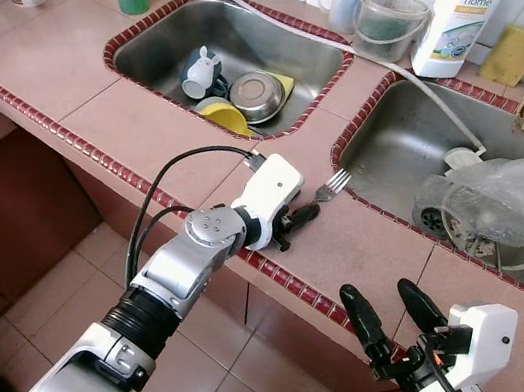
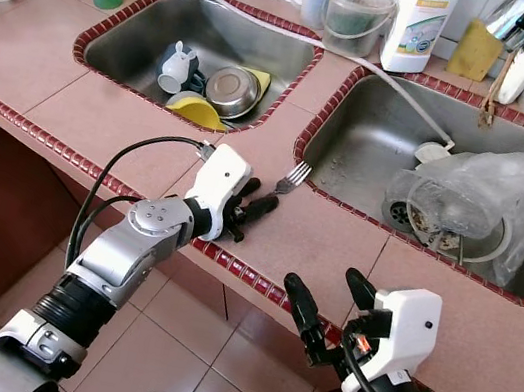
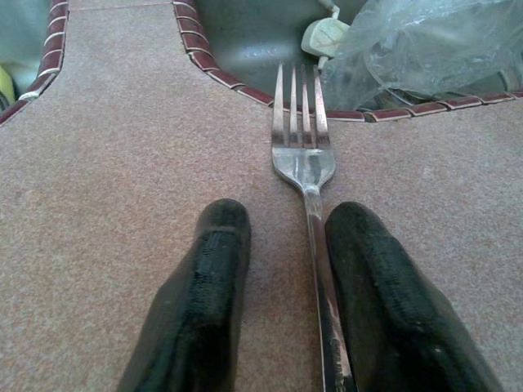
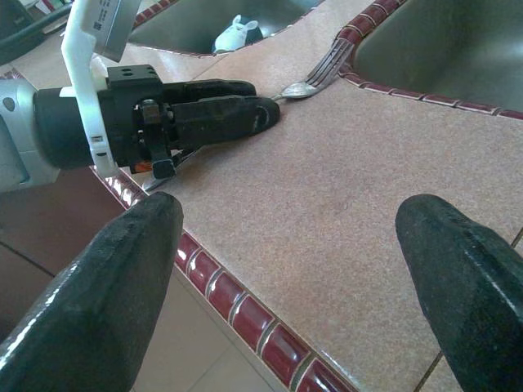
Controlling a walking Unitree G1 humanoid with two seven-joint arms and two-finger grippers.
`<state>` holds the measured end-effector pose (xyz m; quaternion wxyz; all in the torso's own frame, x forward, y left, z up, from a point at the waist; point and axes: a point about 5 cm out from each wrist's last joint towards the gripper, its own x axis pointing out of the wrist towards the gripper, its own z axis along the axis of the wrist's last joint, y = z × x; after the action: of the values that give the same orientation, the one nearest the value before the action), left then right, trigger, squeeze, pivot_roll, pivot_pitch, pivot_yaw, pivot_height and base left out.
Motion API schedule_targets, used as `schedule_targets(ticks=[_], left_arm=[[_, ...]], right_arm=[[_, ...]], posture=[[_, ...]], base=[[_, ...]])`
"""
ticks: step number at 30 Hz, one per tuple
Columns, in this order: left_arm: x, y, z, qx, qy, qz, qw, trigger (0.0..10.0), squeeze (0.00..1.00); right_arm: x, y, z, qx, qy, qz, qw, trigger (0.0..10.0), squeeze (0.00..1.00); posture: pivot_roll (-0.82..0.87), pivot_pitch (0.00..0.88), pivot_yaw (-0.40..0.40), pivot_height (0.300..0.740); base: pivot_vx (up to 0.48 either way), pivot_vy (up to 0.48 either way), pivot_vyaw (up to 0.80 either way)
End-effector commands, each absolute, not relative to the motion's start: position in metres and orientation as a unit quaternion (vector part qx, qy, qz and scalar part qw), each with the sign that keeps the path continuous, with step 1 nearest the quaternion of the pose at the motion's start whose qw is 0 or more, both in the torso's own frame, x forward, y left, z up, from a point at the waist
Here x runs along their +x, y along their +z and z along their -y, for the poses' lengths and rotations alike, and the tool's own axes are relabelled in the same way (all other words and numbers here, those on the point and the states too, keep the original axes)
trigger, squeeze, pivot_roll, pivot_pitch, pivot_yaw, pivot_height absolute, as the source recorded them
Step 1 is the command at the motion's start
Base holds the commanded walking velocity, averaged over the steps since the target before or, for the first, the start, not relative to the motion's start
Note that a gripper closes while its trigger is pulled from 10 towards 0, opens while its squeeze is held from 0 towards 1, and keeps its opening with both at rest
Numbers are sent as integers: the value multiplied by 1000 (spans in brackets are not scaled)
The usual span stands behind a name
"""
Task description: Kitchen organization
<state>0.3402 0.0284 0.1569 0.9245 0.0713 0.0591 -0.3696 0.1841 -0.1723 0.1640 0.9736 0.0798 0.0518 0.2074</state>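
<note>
Currently, on the tabletop [image 1: 133, 123] between both sinks, I straddle the fork [image 3: 304, 155] handle with my narrowly parted left pincer [image 3: 286, 278]; closing could skid it sinkward. My right pincer [image 4: 294, 269] hovers wide.

Pink tiled counter [image 1: 51, 68], terracotta floor [image 1: 244, 355]

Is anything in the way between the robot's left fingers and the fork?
Nothing visible. The left gripper is down on the counter, and the fork handle already lies between its open fingers, close against one.
</note>
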Motion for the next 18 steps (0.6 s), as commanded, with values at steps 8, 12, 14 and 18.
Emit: schedule_targets(ticks=[8, 12, 14, 18], left_arm=[[328, 120, -26, 80, -384, -144, 908, 0, 0], [328, 121, -25, 79, -386, -142, 908, 0, 0], [329, 122, -26, 78, -386, -141, 908, 0, 0], [329, 121, -30, 77, -380, -143, 910, 0, 0]], right_arm=[[181, 167, 172, 76, 207, -48, 974, 10000, 0], [182, 167, 173, 75, 205, -48, 975, 10000, 0], [182, 167, 173, 74, 205, -47, 975, 10000, 0], [183, 167, 173, 74, 205, -47, 975, 10000, 0]], posture=[[-251, 235, 101, 740], [-248, 234, 102, 740], [-245, 233, 100, 740], [-243, 233, 99, 740]], base=[[0, 0, 0], [0, 0, 0], [0, 0, 0], [0, 0, 0]])
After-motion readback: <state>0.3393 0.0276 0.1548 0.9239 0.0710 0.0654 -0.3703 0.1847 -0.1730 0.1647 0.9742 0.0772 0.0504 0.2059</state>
